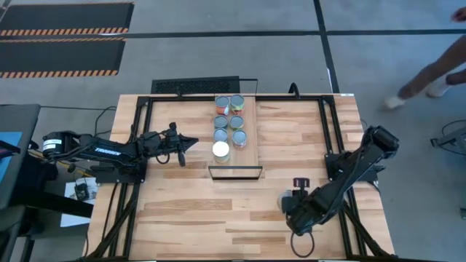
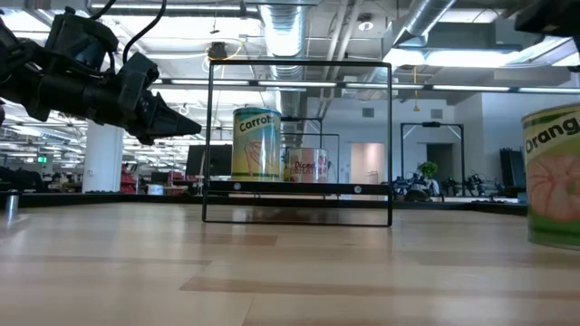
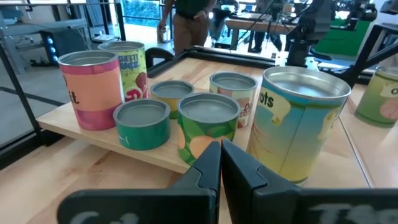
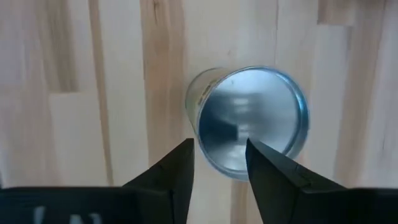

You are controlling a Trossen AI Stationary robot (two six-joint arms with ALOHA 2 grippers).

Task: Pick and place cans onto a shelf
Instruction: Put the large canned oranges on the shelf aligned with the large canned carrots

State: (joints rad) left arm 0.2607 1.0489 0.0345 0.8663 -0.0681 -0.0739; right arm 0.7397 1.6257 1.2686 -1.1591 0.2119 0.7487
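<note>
Currently seven cans (image 1: 228, 122) stand on the shelf (image 1: 251, 149) at upper centre of the high view, and one can (image 4: 252, 118) stands on the table (image 1: 182, 218) at lower right. Above it hovers the right gripper (image 4: 217, 158), fingers narrowly parted and empty; the left gripper (image 1: 191, 143), fingers together, sits just left of the shelf.

Seven cans (image 1: 228, 120) upright on shelf (image 1: 247, 145); eighth (image 4: 252, 118) on tabletop

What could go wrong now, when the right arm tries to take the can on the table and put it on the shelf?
1. The right gripper hangs off-centre over the can; its open jaws might strike the rim and tip it.
2. The shelf already holds seven cans; the one free spot is tight, so neighbours like the white-lidded can might be knocked.
</note>
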